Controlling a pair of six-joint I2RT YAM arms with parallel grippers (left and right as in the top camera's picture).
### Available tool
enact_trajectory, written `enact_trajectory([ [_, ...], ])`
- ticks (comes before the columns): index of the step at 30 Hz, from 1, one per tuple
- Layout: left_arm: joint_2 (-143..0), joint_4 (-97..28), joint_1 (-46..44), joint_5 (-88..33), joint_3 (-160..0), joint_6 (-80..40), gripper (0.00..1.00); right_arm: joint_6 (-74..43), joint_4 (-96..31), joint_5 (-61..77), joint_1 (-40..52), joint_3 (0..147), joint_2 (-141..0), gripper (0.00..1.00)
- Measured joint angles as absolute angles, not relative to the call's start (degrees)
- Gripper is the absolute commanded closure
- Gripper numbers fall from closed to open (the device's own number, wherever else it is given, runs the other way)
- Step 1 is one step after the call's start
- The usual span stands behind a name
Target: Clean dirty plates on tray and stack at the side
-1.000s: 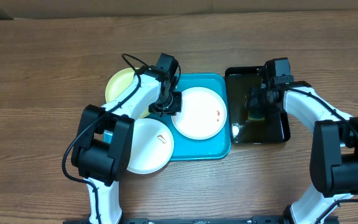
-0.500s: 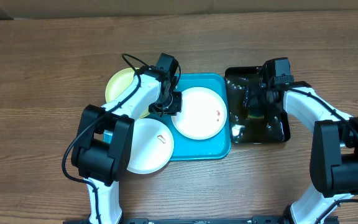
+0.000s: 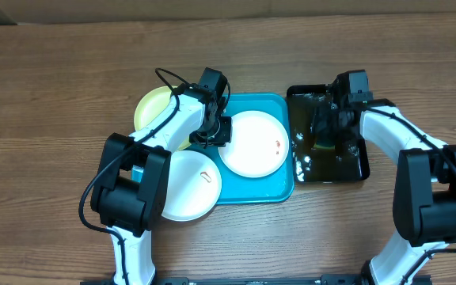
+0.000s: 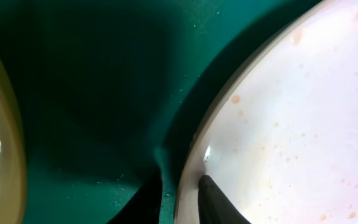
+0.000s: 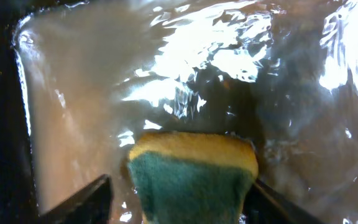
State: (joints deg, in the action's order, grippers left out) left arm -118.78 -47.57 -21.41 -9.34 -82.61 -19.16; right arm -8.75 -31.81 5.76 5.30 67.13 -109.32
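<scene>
Shifted slightly toward the far end of the black tray [image 3: 363, 169] over the past second, the right gripper [image 3: 328, 125] now has its jaws spread. The right wrist view shows the yellow-and-green sponge [image 5: 191, 177] lying loose between them in rippling water. The left wrist view shows the left gripper [image 4: 179, 194] pinching the rim of the smeared white plate [image 3: 252, 146] on the turquoise tray [image 3: 264, 195]. Overhead, a second white plate [image 3: 184, 188] overlaps the tray's near-left corner, and a yellow-green plate [image 3: 150, 111] lies at its far-left.
</scene>
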Motion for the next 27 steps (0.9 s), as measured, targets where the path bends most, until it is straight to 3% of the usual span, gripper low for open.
enact_trajectory([
  [9, -118.8, -47.6, -21.4, -9.3, -82.6, -19.2, 0.76, -8.8, -46.0, 5.9, 5.3, 70.7, -109.1, 0.25],
  [12, -118.8, -47.5, -21.4, -9.3, -82.6, -19.2, 0.76, -9.0, -46.3, 6.3, 5.3, 70.5, -109.1, 0.21],
  [15, -118.8, -47.5, -21.4, -9.3, -82.6, -19.2, 0.76, -9.0, -43.1, 7.2, 5.3, 68.6, -109.1, 0.25],
  [16, -118.8, -47.5, -21.4, -9.3, -82.6, -19.2, 0.76, -8.9, -42.3, 7.2, 5.4, 68.1, -108.9, 0.35],
  [17, -118.8, -47.5, -21.4, -9.3, -82.6, -19.2, 0.76, -8.7, -41.5, 7.5, 5.3, 67.5, -108.5, 0.56],
  [18, -118.8, -47.5, -21.4, -9.3, -82.6, -19.2, 0.76, -8.4, -41.1, 7.6, 5.3, 67.0, -108.3, 0.90],
  [19, -118.8, -47.5, -21.4, -9.3, -82.6, -19.2, 0.75, -8.8, -40.7, 7.7, 5.3, 66.5, -108.2, 0.96],
  [21, -118.8, -47.5, -21.4, -9.3, -82.6, -19.2, 0.76, -8.9, -40.6, 8.2, 5.3, 65.9, -108.2, 0.96],
  [22, -118.8, -47.5, -21.4, -9.3, -82.6, -19.2, 0.75, -9.0, -40.8, 8.4, 5.3, 65.6, -108.2, 0.95],
  [24, -118.8, -47.5, -21.4, -9.3, -82.6, -19.2, 0.75, -9.4, -41.7, 8.7, 5.3, 65.6, -108.2, 0.50],
  [25, -118.8, -47.5, -21.4, -9.3, -82.6, -19.2, 0.75, -9.1, -42.5, 9.1, 5.3, 65.8, -108.2, 0.32],
  [27, -118.8, -47.5, -21.4, -9.3, -82.6, -19.2, 0.73, -9.0, -44.0, 9.2, 5.4, 66.6, -108.0, 0.22],
])
